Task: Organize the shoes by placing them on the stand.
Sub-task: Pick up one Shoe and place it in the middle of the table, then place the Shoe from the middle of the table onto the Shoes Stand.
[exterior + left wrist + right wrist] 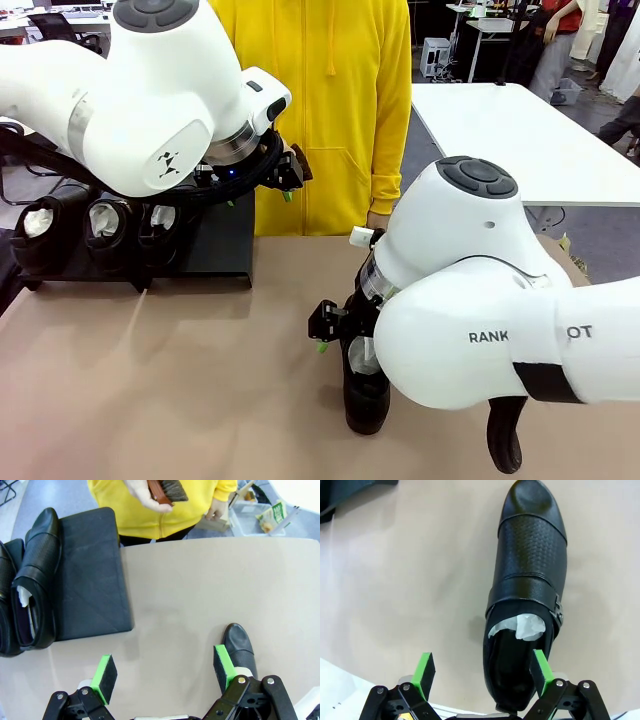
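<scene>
Three black shoes (105, 228) stuffed with white paper sit side by side on the left part of the low black stand (218, 245). A further shoe (530, 580) lies flat on the brown table, toe pointing away from my right gripper (482, 672). That gripper is open just above its heel, one green pad (540, 669) over the shoe's opening and the other well clear. In the front view this shoe (366, 392) is under my right gripper (330, 335). My left gripper (165, 672) hangs open and empty over the table right of the stand (92, 575), with a shoe (37, 580) on it.
A person in a yellow hoodie (320, 110) stands at the far edge, holding a small brown brush (167, 490). The right panel of the stand is bare. A white table (500, 130) stands behind at the right, and a clear plastic box (255, 515) sits past the table's edge.
</scene>
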Robot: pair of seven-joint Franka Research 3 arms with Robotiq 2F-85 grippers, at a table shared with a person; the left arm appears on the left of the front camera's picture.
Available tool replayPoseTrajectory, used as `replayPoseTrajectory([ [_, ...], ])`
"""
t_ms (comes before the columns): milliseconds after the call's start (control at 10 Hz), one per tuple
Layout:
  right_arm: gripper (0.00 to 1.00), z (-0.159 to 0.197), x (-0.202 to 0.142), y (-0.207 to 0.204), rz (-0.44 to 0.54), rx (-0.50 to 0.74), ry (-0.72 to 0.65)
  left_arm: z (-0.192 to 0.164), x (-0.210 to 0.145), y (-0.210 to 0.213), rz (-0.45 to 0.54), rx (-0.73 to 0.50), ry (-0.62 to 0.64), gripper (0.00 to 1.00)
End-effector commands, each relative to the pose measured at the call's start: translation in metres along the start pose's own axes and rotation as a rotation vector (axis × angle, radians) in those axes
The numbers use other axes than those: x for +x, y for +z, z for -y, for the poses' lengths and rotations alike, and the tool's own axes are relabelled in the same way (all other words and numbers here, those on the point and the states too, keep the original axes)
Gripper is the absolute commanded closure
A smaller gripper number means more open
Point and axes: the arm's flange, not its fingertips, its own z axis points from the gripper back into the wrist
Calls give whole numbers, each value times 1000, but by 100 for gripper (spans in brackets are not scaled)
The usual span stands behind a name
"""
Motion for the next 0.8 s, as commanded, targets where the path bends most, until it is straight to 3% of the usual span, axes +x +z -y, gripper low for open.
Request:
replayPoseTrajectory([
  [0,0,-9,7,-7,9,-13,-11,1,0,1,16,10,-6,0],
  [700,0,-1,4,-6,-10,-1,-4,1,0,1,16,10,-6,0],
])
